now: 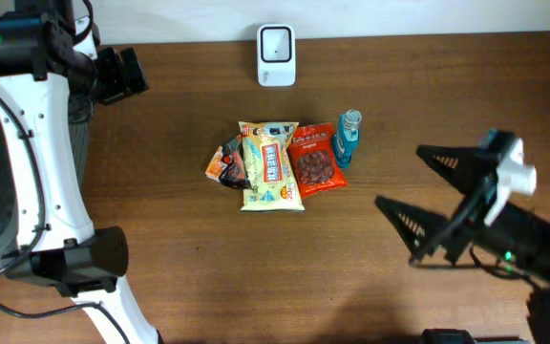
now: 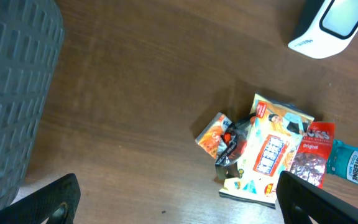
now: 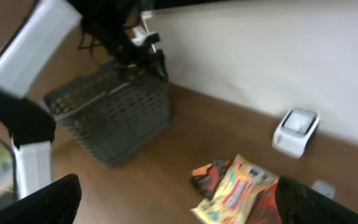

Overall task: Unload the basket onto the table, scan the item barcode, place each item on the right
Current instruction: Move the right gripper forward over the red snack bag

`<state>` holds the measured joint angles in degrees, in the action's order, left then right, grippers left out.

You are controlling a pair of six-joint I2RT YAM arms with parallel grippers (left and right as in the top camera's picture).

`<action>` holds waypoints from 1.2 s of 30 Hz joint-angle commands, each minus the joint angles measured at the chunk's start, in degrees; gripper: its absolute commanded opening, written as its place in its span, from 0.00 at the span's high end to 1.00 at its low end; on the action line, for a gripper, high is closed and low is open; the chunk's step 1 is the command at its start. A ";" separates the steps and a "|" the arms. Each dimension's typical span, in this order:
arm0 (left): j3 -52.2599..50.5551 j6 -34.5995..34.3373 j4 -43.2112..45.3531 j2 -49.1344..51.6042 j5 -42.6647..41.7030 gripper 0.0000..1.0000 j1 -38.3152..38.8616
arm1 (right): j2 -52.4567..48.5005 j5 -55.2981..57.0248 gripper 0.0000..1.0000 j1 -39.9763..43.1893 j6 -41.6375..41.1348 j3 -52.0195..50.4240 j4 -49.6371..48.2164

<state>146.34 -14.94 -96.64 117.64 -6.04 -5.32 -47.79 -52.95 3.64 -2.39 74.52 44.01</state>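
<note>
Evidently pre-grasp: left fingers [image 2: 51, 202] & right fingers [image 1: 447, 161] both spread wide, holding nothing. Snack packs [image 1: 271, 164] & mouthwash bottle [image 1: 348, 137] lie clustered at centre of counter [image 1: 160, 248], barcode scanner [image 1: 276, 54] at back edge. Next move needs picking one item, w/ barcode turned toward scanner.

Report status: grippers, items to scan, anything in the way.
Left gripper open, empty; right gripper open, empty. Snack packets and blue bottle untouched mid-table, near scanner. Nothing between grippers and pile.
</note>
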 commanded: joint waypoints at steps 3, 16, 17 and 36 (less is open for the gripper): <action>0.17 0.70 -0.09 -0.31 -0.59 0.01 -0.11 | -7.04 22.75 0.04 -0.31 -10.82 1.79 9.07; 0.17 0.70 -0.09 -0.31 -0.59 0.01 -0.11 | -24.83 31.26 0.01 -12.39 -17.75 3.43 5.38; 0.17 0.70 -0.09 -0.31 -0.59 0.01 -0.11 | -25.31 31.30 0.04 -12.83 -18.51 3.43 3.85; 0.17 0.70 -0.09 -0.31 -0.59 0.01 -0.11 | -45.86 71.04 0.35 -25.75 -22.58 3.39 -11.04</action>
<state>146.34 -14.94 -96.68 117.64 -6.07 -5.32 -91.83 15.51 -21.80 -23.83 77.45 33.80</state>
